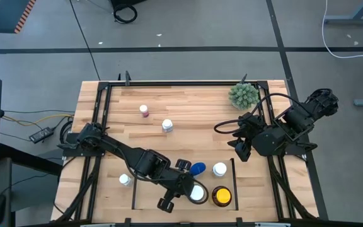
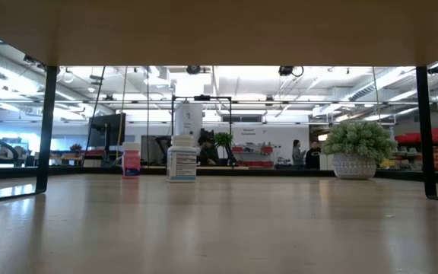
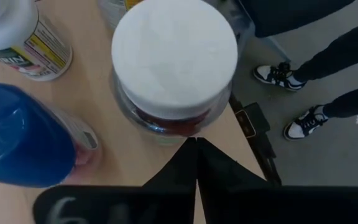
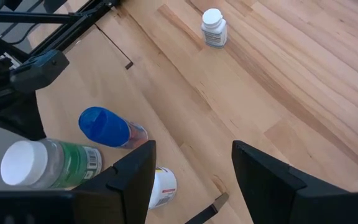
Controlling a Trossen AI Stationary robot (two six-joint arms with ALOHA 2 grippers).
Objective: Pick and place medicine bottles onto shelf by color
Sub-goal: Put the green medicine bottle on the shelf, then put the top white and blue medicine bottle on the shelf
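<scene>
1. Standing inside the shelf [image 1: 135,189] bay, the white-capped bottle [image 1: 198,193] with reddish contents looks light, rigid and smooth-sided; I judge the wall below its broad cap the safest place to pinch.
2. Beside it sit the blue bottle [image 1: 198,168], a second white-capped bottle [image 1: 219,169] and the amber bottle [image 1: 222,196].
3. Reaching over the raised shelf board, the left gripper [image 1: 183,195] has its fingers pressed together, tips just beside that bottle, holding nothing.
4. Off near the plant [image 1: 243,94], the right gripper [image 1: 242,148] hangs with fingers spread and empty.
</scene>
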